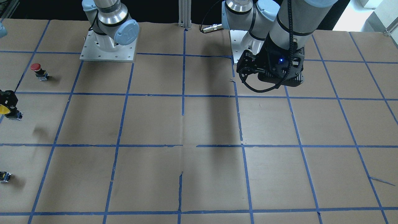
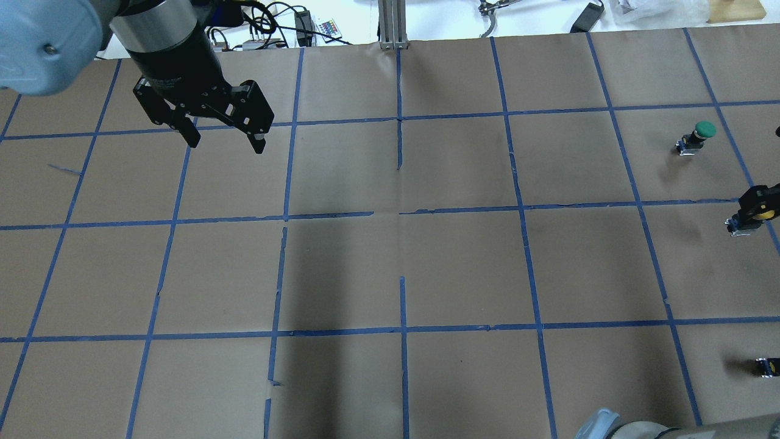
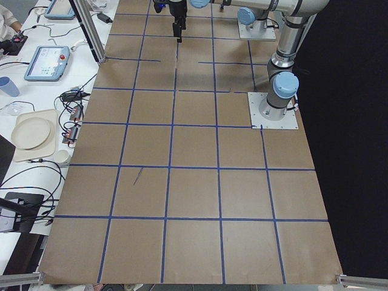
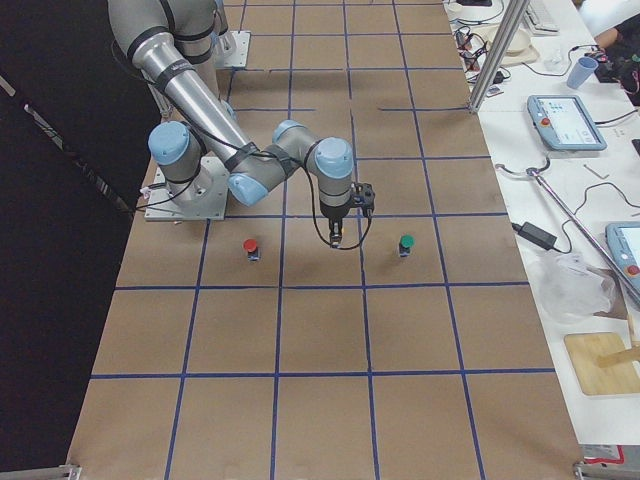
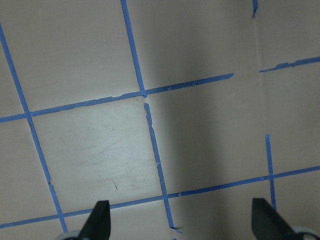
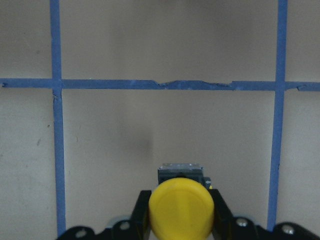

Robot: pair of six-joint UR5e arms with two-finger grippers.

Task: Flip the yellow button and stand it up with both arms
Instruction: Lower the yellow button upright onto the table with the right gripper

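In the right wrist view, bottom centre and closest to the lens, the yellow button is clamped in the right gripper. A black finger presses on each side of its round cap. The cap faces the camera, and the greyish base block shows just beyond it. Past that lies brown paper crossed by blue tape.

In the front-facing view, nearest at the lower left edge, a tiny dark part lies on the paper. Farther up, at the middle of the left edge, the right gripper holds the yellow button tilted, with the cap towards the frame edge and the base block down and to the right. A soft shadow falls on the paper apart from the button, so it seems to hang clear of the surface. Farther again, at the upper left, a red button stands cap up.

In the exterior right view the closed gripper hangs between the red button on its left and a green button on its right.

Farthest from the yellow button, at the upper left of the overhead view, the left gripper has its fingers spread wide with nothing between them, over bare paper
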